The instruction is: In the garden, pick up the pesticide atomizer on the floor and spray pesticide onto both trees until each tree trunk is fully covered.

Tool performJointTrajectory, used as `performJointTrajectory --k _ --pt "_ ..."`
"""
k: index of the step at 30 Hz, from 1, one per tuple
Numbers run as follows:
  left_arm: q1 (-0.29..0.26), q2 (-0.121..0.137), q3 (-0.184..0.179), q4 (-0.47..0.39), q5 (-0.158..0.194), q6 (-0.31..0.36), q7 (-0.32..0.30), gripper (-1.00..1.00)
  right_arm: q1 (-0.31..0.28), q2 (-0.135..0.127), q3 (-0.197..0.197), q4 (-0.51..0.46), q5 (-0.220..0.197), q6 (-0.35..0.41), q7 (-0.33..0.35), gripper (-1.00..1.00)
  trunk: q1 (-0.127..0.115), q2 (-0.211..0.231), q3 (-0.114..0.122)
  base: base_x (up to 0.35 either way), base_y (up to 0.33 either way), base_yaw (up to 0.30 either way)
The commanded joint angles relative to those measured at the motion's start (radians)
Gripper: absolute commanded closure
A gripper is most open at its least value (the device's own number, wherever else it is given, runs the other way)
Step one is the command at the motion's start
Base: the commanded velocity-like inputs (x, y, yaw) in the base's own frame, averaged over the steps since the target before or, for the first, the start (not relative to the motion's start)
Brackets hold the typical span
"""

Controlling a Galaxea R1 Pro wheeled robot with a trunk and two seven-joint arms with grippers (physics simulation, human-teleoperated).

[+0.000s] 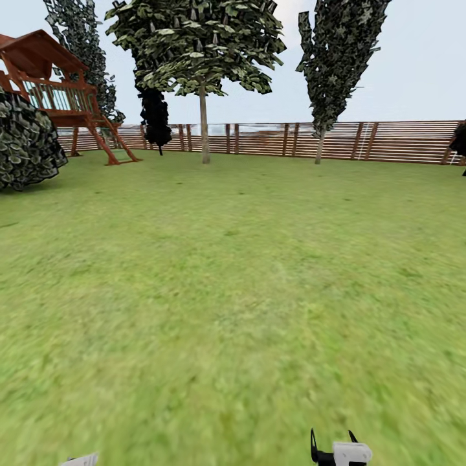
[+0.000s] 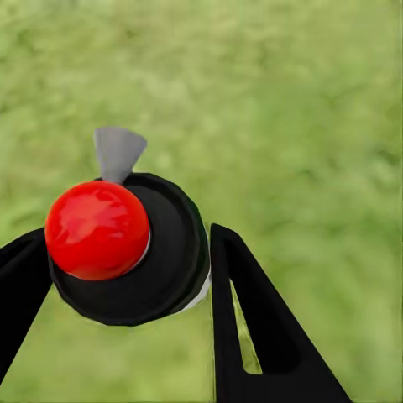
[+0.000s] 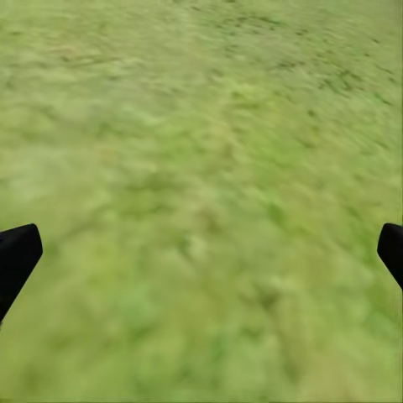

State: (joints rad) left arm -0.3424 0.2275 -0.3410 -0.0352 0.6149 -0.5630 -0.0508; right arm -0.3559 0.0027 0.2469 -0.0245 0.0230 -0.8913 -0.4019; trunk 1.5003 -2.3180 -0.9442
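In the left wrist view my left gripper (image 2: 126,273) is shut on the pesticide atomizer (image 2: 126,252), a black-capped body with a red ball top and a grey nozzle; black fingers (image 2: 252,327) press both its sides above the grass. A tree (image 1: 194,45) with a broad leafy crown and bare pale trunk (image 1: 204,126) stands far ahead by the fence. A second, narrower-crowned tree (image 1: 336,58) with a pale trunk (image 1: 320,147) stands to its right. My right gripper (image 1: 332,441) hangs open at the view's lower edge, and in the right wrist view the gripper (image 3: 201,252) holds nothing over the lawn.
A brown slat fence (image 1: 388,141) closes off the far side of the lawn (image 1: 233,278). A red wooden play tower (image 1: 52,84) and a round bush (image 1: 26,139) stand at the far left. A narrow black-foliaged tree (image 1: 155,116) stands left of the broad tree.
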Motion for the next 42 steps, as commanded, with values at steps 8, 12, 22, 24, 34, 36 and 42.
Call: performJointTrajectory --k 8,12,22,24,34,36,42 --pt "0.0 -0.002 0.0 0.0 0.0 0.0 0.0 1.0 0.0 0.0 0.0 0.0 0.0 0.0 0.0 -1.0 0.0 0.0 0.0 0.337 0.0 0.0" --pt "0.0 -0.002 0.0 0.0 0.0 0.0 0.0 1.0 0.0 0.0 0.0 0.0 0.0 0.0 0.0 -1.0 0.0 0.0 0.0 0.337 0.0 0.0" --pt "0.0 -0.001 0.0 0.0 0.0 0.0 0.0 1.0 0.0 0.0 0.0 0.0 0.0 0.0 0.0 -1.0 0.0 0.0 0.0 0.337 0.0 0.0" --pt "0.0 -0.001 0.0 0.0 0.0 -0.001 0.0 1.0 0.0 0.0 0.0 0.0 0.0 0.0 0.0 -1.0 0.0 0.0 0.0 0.337 0.0 0.0" --pt "0.0 -0.001 0.0 0.0 0.001 -0.002 0.0 1.0 0.0 0.0 0.0 0.0 0.0 0.0 0.0 -1.0 0.0 0.0 0.0 0.336 0.0 0.0" --pt "0.0 -0.001 0.0 0.0 0.001 -0.002 0.0 1.0 0.0 0.0 0.0 0.0 0.0 0.0 0.0 -1.0 0.0 0.0 0.0 0.336 0.0 0.0" --pt "0.0 -0.001 0.0 0.0 0.0 -0.002 0.0 1.0 0.0 0.0 0.0 0.0 0.0 0.0 0.0 -1.0 0.0 0.0 0.0 0.336 0.0 0.0"
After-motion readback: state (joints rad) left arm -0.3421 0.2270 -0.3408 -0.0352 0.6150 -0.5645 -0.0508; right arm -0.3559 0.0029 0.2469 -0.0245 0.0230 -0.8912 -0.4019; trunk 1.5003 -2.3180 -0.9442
